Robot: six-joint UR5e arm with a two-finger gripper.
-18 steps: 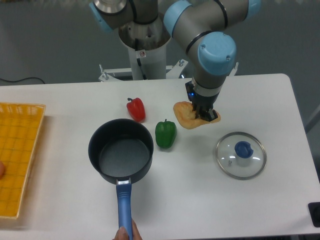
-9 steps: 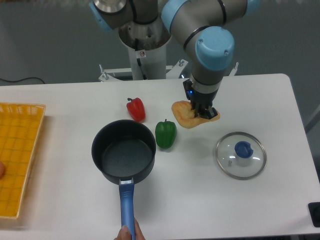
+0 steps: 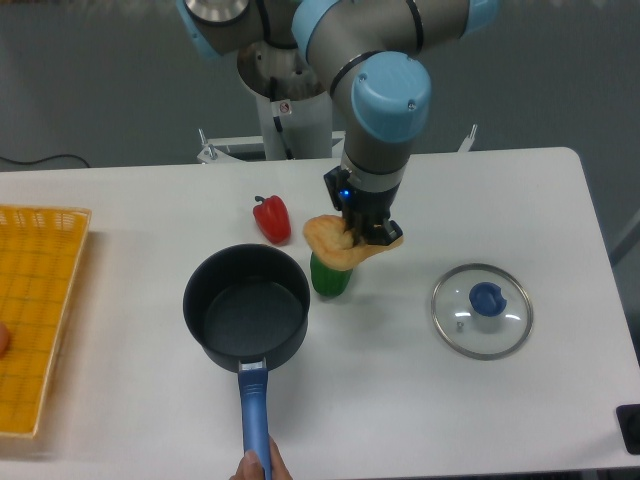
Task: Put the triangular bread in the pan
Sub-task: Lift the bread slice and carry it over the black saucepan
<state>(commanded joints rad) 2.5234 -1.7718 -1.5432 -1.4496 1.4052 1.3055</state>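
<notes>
The end effector (image 3: pixel 362 232) grips the triangular bread (image 3: pixel 336 242) aloft above the green pepper (image 3: pixel 329 276), the pan (image 3: pixel 247 310) at eight o'clock, drop-off pending.

Golden triangular bread (image 3: pixel 333 241) held aloft beside the empty black pan (image 3: pixel 246 311).

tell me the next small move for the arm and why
Probably keep carrying left and toward the camera until over the pan. The gripper holds the triangular bread lifted, now above the green pepper, right of the pan's rim. The pan is empty, and a hand holds its blue handle.
</notes>
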